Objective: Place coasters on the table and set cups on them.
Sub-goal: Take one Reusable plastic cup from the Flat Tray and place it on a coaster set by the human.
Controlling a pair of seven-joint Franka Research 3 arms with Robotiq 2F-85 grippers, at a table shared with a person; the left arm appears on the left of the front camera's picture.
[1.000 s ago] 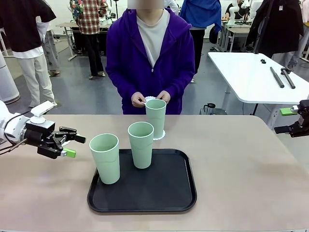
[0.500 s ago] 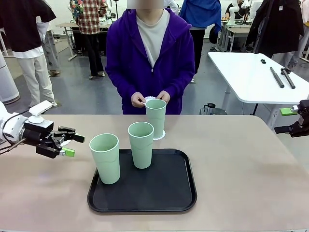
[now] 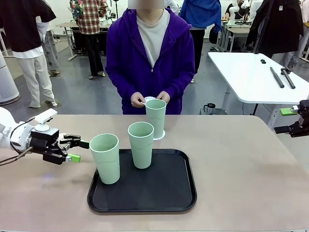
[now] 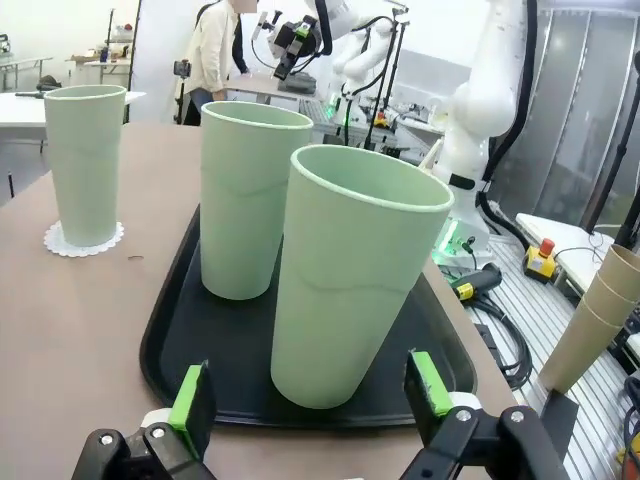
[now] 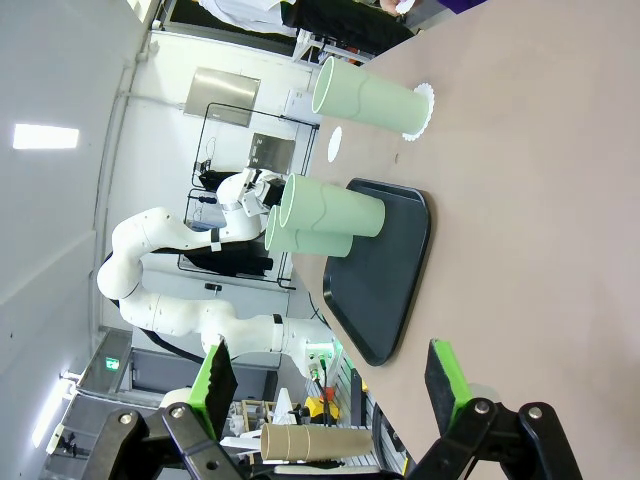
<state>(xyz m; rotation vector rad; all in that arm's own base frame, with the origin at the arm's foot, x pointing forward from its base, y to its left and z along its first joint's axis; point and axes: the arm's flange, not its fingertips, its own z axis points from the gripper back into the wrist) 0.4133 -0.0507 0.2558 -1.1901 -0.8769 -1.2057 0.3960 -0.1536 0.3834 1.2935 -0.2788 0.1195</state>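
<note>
Two mint-green cups stand on the black tray (image 3: pixel 169 193): one at its front left (image 3: pixel 105 157), one further back (image 3: pixel 141 144). A third cup (image 3: pixel 155 117) stands beyond the tray on a lacy white coaster (image 3: pixel 162 135) on the beige table (image 3: pixel 231 159). The person's hands hold more white coasters (image 3: pixel 150 99) behind that cup. My left gripper (image 3: pixel 78 149) is open, just left of the front-left cup; in the left wrist view that cup (image 4: pixel 355 290) stands between and just beyond the green pads (image 4: pixel 192 395). My right gripper (image 3: pixel 286 121) hangs open at the table's right edge.
A white table (image 3: pixel 251 72) with black tools stands behind on the right. In the right wrist view the tray (image 5: pixel 385 280) and the cup on its coaster (image 5: pixel 370 105) lie far off across bare tabletop. Other people stand in the background.
My left gripper has moved right towards the front-left cup and now sits close beside it. The cups, the person's hands and the right gripper have stayed put.
</note>
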